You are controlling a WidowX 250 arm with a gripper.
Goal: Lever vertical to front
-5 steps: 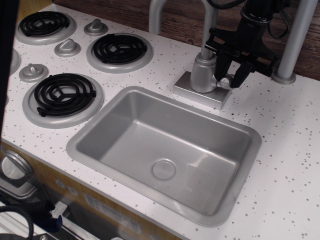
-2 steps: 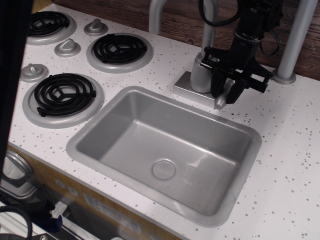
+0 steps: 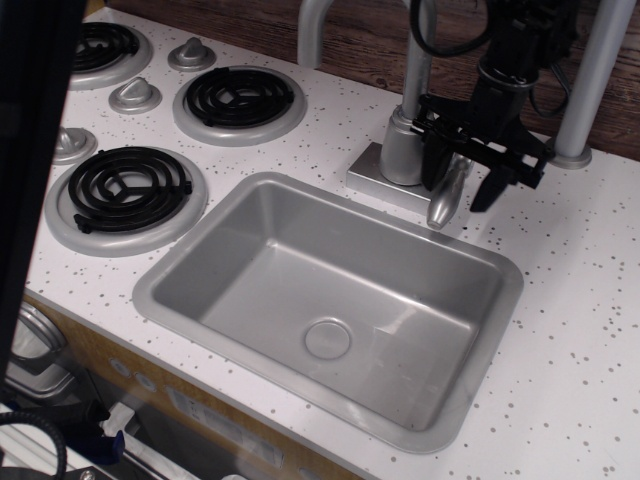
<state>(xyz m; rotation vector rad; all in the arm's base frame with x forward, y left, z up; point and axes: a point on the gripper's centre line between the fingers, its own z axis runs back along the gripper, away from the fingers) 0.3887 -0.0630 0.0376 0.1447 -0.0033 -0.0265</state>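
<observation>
Lever (image 3: 445, 196): rigid, smooth, probably slippery tapered rod, hub-pivoted; best pushed near its tip; gripper (image 3: 467, 183) fingers spread, straddling it.

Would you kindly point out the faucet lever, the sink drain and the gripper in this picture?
lever (image 3: 445, 197): the only camera view, middle of its tapered shaft.
sink drain (image 3: 328, 338): same view, centre of the round drain.
gripper (image 3: 467, 180): same view, midway between its fingertips.

Lever (image 3: 446, 196) angled forward toward sink (image 3: 200, 235); black hand (image 3: 468, 185) spread around it, fingers apart.
</observation>
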